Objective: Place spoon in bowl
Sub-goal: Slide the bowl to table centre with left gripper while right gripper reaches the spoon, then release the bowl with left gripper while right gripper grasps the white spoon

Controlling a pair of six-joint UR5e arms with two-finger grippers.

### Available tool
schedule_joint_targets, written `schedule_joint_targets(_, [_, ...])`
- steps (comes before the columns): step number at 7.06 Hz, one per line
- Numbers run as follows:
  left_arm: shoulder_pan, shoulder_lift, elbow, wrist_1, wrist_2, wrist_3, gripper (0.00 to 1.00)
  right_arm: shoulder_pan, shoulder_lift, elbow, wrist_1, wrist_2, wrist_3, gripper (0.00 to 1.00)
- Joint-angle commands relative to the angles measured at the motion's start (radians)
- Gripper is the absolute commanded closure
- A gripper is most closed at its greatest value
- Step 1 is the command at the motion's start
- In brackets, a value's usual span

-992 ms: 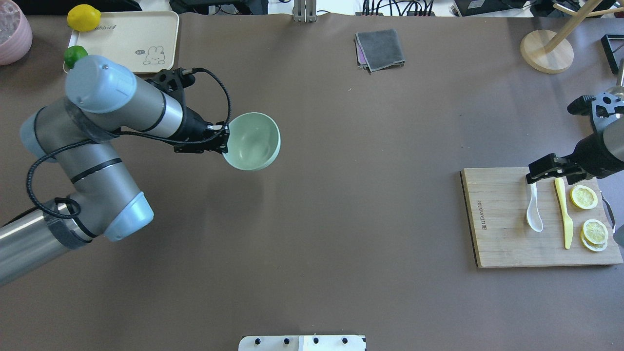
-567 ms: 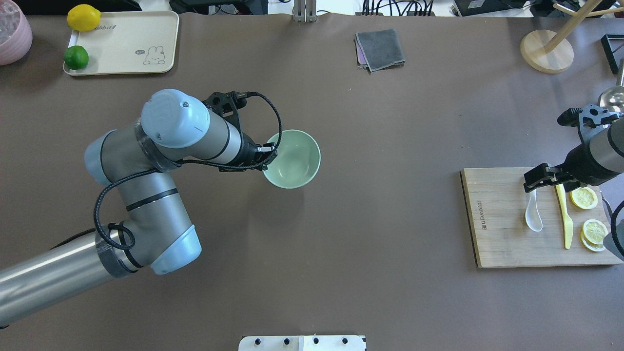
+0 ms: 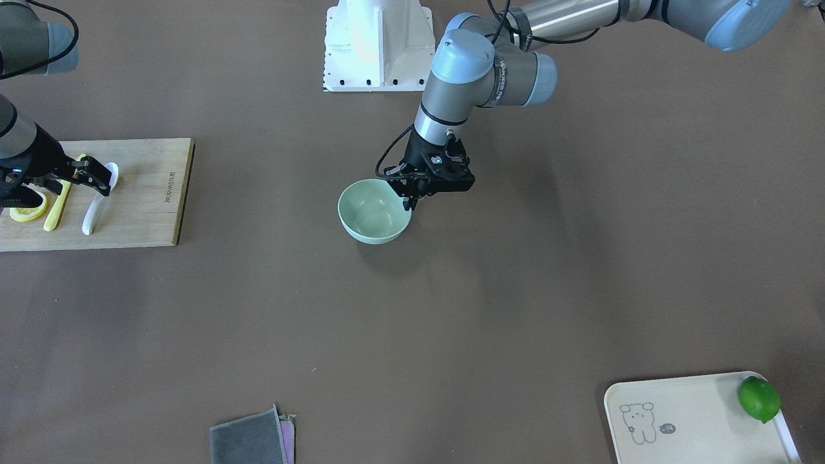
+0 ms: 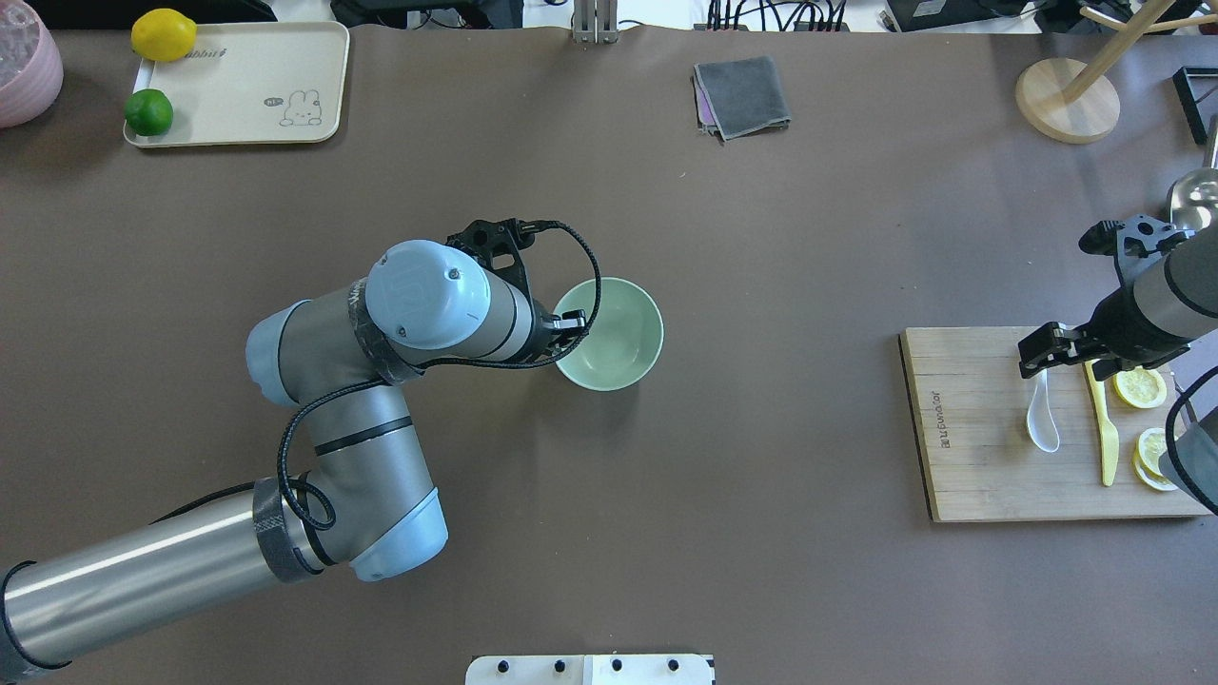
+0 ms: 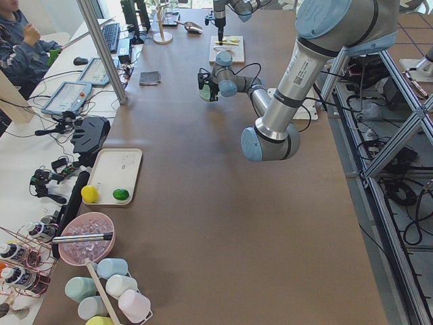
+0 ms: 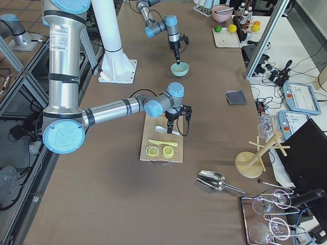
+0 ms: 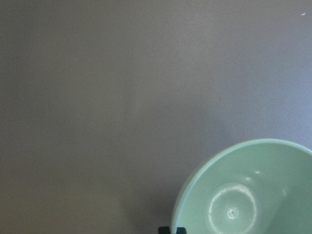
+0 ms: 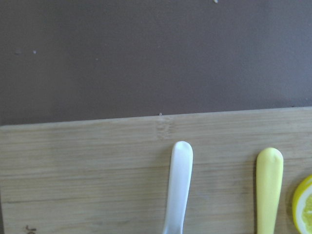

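The pale mint-green bowl (image 4: 614,335) is upright near the table's middle; it also shows in the front view (image 3: 370,212) and the left wrist view (image 7: 243,195). My left gripper (image 4: 563,335) is shut on the bowl's rim on the side toward my left arm. I cannot tell whether the bowl rests on the table or hangs just above it. The white spoon (image 4: 1041,416) lies on the wooden cutting board (image 4: 971,447), handle pointing away from me. Its handle tip shows in the right wrist view (image 8: 179,185). My right gripper (image 4: 1058,358) is open and empty, just above the spoon's handle end.
A yellow plastic knife (image 4: 1104,423) and lemon slices (image 4: 1139,385) lie beside the spoon on the board. A cream tray (image 4: 257,86) with a lemon and a lime sits far left. A grey cloth (image 4: 742,95) and a wooden stand (image 4: 1066,100) are at the far edge.
My left arm has carried the bowl right and nearer to me, to the table's middle, and levelled it. My right gripper has shifted slightly left over the spoon's handle.
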Motion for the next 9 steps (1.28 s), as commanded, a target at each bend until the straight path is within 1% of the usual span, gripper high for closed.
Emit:
schedule_joint_targets(1, [0.002,-0.004,0.011,0.0,0.006,0.0,1.0,0.0,0.049,-0.073,0.085,0.006,0.103,0.17])
schedule_joint_targets(3, [0.004,-0.004,0.009,0.0,0.023,0.003,1.0,-0.002,0.038,-0.093,0.088,0.004,0.1,0.22])
schedule_joint_targets(4, [0.002,-0.005,0.006,0.0,0.023,0.003,0.86,-0.003,0.035,-0.094,0.088,0.004,0.099,0.24])
schedule_joint_targets(5, [0.002,-0.01,0.006,0.0,0.022,0.003,0.69,-0.003,0.034,-0.094,0.088,0.004,0.102,0.31])
schedule_joint_targets(6, [0.002,-0.012,0.005,0.0,0.023,0.003,0.58,-0.003,0.031,-0.096,0.088,0.004,0.1,0.47])
schedule_joint_targets(7, [0.002,-0.01,0.005,0.0,0.025,0.003,0.33,-0.005,0.025,-0.102,0.088,0.004,0.096,0.69])
schedule_joint_targets(8, [0.002,-0.01,0.002,0.0,0.022,0.003,0.27,-0.005,0.024,-0.1,0.088,0.006,0.099,0.87])
schedule_joint_targets(9, [-0.001,-0.01,-0.013,0.008,0.019,0.005,0.24,-0.005,0.024,-0.1,0.088,0.006,0.099,1.0])
